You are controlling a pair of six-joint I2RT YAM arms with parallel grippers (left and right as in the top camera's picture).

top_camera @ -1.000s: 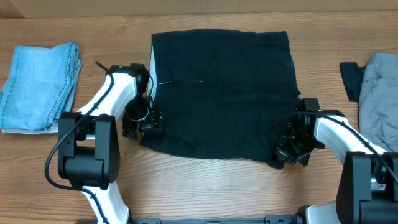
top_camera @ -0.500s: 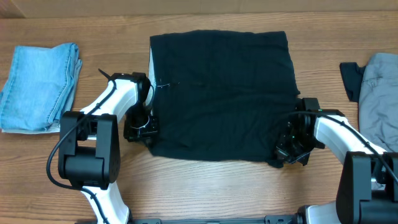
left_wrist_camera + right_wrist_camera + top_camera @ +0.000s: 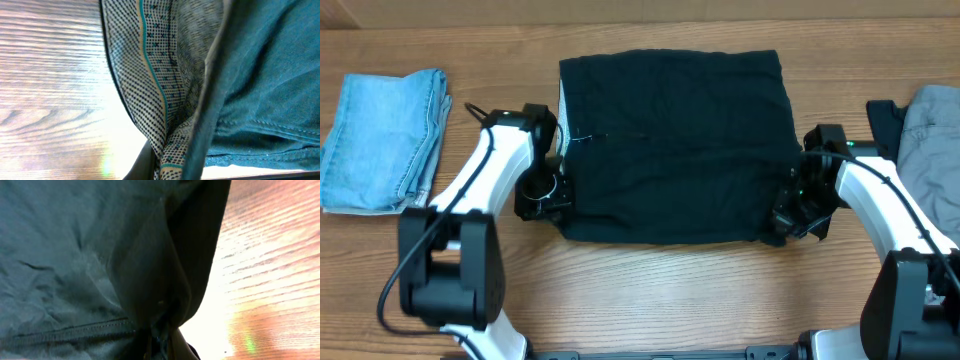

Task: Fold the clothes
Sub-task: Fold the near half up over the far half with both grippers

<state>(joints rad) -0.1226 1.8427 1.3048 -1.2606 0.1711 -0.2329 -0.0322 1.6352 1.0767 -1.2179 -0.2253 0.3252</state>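
Observation:
The black shorts-like garment (image 3: pixel 675 145) of the clothes lies spread in the middle of the table. My left gripper (image 3: pixel 545 198) is shut on its near left corner. In the left wrist view the pale dotted lining (image 3: pixel 155 90) and black cloth (image 3: pixel 270 75) run down into the left gripper (image 3: pixel 172 170). My right gripper (image 3: pixel 788 222) is shut on the near right corner. In the right wrist view a bunched fold of the black cloth (image 3: pixel 165 280) is pinched in the right gripper (image 3: pixel 160 347). The near edge is drawn slightly back from the table's front.
Folded light-blue denim (image 3: pixel 380 140) lies at the far left. A grey garment (image 3: pixel 930 140) sits at the right edge with a small dark piece (image 3: pixel 882 125) beside it. Bare wood table (image 3: pixel 650 300) runs along the front.
My left gripper has shut on the near left corner. My right gripper has moved away from the front edge, and the garment's near edge has moved back with it.

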